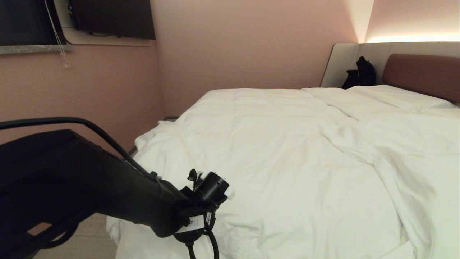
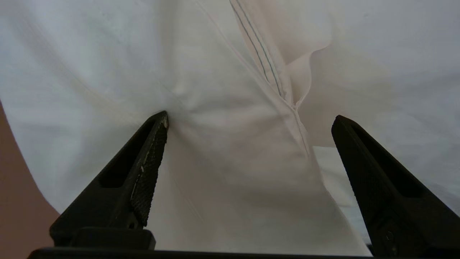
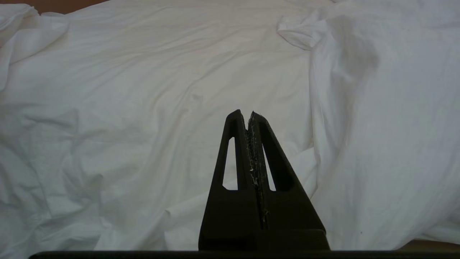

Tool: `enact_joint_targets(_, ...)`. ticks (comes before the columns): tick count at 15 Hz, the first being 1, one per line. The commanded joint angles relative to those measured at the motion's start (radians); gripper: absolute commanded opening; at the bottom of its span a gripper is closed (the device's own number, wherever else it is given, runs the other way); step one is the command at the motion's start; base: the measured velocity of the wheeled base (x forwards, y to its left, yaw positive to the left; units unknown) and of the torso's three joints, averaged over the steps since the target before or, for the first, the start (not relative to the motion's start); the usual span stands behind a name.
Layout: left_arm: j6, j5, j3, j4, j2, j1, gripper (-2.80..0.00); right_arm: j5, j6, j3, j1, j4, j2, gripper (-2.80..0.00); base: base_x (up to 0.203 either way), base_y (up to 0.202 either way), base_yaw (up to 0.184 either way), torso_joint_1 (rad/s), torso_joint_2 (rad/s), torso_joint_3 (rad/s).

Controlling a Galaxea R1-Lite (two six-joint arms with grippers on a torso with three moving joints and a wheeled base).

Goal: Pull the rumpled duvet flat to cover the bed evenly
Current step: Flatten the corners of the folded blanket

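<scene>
The white duvet (image 1: 287, 151) lies over the bed, smooth in the middle and bunched into thick folds along the right side and at the near-left corner. The bed's brown headboard (image 1: 420, 73) stands at the far right. My left arm (image 1: 107, 187) reaches down to the near-left corner, its fingers hidden behind the wrist there. In the left wrist view the left gripper (image 2: 251, 115) is open wide over a stitched hem of the duvet (image 2: 230, 151), one fingertip (image 2: 161, 122) touching the cloth. My right gripper (image 3: 245, 113) is shut and empty above the creased duvet (image 3: 125, 108).
A pink wall (image 1: 118, 93) runs close along the bed's left side, with a narrow strip of floor (image 1: 82, 244) between. A black bag (image 1: 361, 73) sits by the pale headboard panel. A white pillow (image 1: 391, 95) lies at the head of the bed.
</scene>
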Motion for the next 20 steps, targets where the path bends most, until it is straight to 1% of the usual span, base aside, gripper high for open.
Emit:
enact_joint_targets(1, -0.010, 0.143, 0.001, -0.003, 0.099, -0.009, 0.00, -0.001, 0.000, 0.000, 0.000, 0.000, 0.000, -2.80, 0.000, 0.000, 0.000, 0.000, 0.00, 0.000)
enact_joint_targets(2, -0.020, 0.189, 0.001, -0.005, 0.135, -0.010, 0.00, 0.000, 0.001, 0.000, 0.000, 0.000, 0.000, -2.80, 0.000, 0.000, 0.000, 0.000, 0.00, 0.000)
enact_joint_targets(4, -0.038, 0.258, 0.000, -0.006, 0.179, -0.011, 0.00, 0.000, 0.001, 0.000, 0.000, 0.000, 0.000, -2.80, 0.000, 0.000, 0.000, 0.000, 0.00, 0.000)
enact_joint_targets(5, -0.041, 0.269, 0.002, -0.006, 0.184, -0.009, 0.00, 0.000, -0.001, 0.000, 0.000, 0.000, 0.000, -2.80, 0.000, 0.000, 0.000, 0.000, 0.00, 0.000)
enact_joint_targets(7, -0.062, 0.378, 0.008, -0.005, 0.226, -0.002, 0.00, 0.000, 0.000, 0.000, 0.000, 0.000, 0.000, -2.80, 0.000, 0.000, 0.000, 0.000, 0.00, 0.000)
enact_joint_targets(9, -0.078, 0.409, 0.018, -0.005, 0.231, 0.001, 0.00, 0.000, -0.001, 0.000, 0.000, 0.000, 0.000, -2.80, 0.000, 0.000, 0.000, 0.000, 0.00, 0.000)
enact_joint_targets(19, -0.087, 0.419, 0.049, 0.007, 0.190, 0.005, 0.00, 0.000, 0.001, 0.000, 0.000, 0.000, 0.000, -2.80, 0.000, 0.000, 0.000, 0.000, 0.00, 0.000)
enact_joint_targets(20, -0.087, 0.419, 0.049, 0.008, 0.185, 0.005, -2.80, 0.000, 0.001, 0.000, 0.000, 0.000, 0.000, -2.80, 0.000, 0.000, 0.000, 0.000, 0.00, 0.000)
